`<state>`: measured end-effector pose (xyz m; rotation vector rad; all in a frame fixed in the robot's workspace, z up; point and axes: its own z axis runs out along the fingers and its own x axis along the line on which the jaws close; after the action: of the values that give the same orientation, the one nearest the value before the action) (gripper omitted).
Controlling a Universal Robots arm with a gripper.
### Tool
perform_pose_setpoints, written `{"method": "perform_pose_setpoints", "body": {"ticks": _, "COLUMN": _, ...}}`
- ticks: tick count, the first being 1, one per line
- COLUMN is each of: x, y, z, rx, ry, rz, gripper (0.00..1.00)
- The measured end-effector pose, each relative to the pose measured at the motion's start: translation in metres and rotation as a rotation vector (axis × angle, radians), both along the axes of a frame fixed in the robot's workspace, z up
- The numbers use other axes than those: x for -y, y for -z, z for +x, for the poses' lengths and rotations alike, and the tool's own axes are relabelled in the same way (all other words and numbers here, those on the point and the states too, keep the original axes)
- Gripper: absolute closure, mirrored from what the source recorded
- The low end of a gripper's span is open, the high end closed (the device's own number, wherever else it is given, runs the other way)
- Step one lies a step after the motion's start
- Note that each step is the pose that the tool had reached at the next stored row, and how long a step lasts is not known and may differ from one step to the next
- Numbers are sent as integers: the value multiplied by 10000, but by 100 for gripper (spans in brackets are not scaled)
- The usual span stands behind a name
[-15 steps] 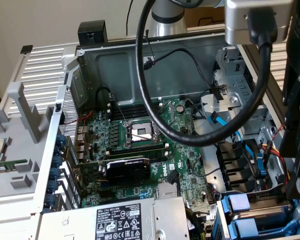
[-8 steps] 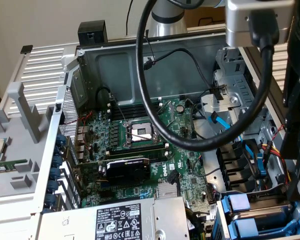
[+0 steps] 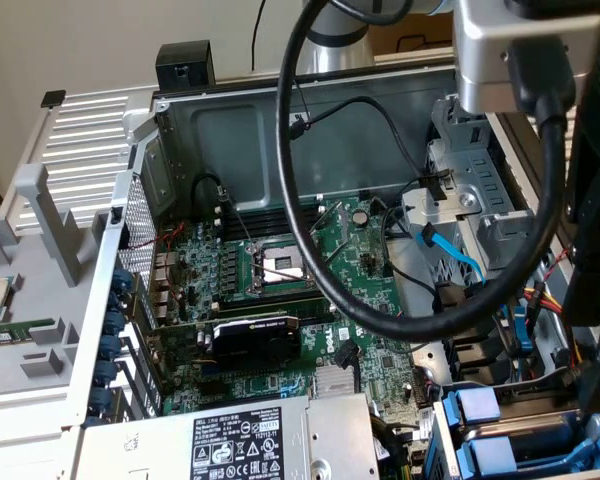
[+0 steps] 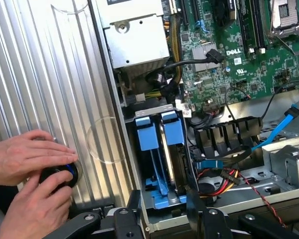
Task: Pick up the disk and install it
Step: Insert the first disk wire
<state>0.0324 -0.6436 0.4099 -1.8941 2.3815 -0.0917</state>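
My gripper point(image 4: 164, 215) hangs open over the drive bay, its black fingers point(image 4: 134, 206) apart with nothing between them. Just beyond the fingers, two bright blue plastic frames point(image 4: 149, 135) stand on edge side by side in the bay. The disk's labelled face is hidden, so I cannot tell which frame carries it. In the exterior view the same blue frames point(image 3: 480, 410) sit at the case's near right corner, under the arm's wrist housing point(image 3: 510, 50).
A person's hands point(image 4: 25, 164) hold a round black and blue object point(image 4: 65, 174) on the ridged silver panel point(image 4: 50, 79). A silver power-supply box point(image 3: 230, 440), green motherboard point(image 3: 280, 270), thick black cable loop point(image 3: 310, 260), and red, yellow and blue cables point(image 4: 229, 174) crowd the case.
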Motion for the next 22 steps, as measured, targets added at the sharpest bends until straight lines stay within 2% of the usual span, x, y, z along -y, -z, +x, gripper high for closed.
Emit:
{"method": "perform_pose_setpoints", "body": {"ticks": 6, "x": 31, "y": 12, "z": 1, "rx": 0, "ry": -237, "rz": 15, "gripper": 51}}
{"method": "perform_pose_setpoints", "body": {"ticks": 12, "x": 52, "y": 23, "z": 13, "rx": -3, "ry": -373, "rz": 78, "gripper": 51}}
{"method": "perform_pose_setpoints", "body": {"ticks": 22, "x": 58, "y": 34, "z": 25, "rx": -5, "ry": -388, "rz": 76, "gripper": 51}}
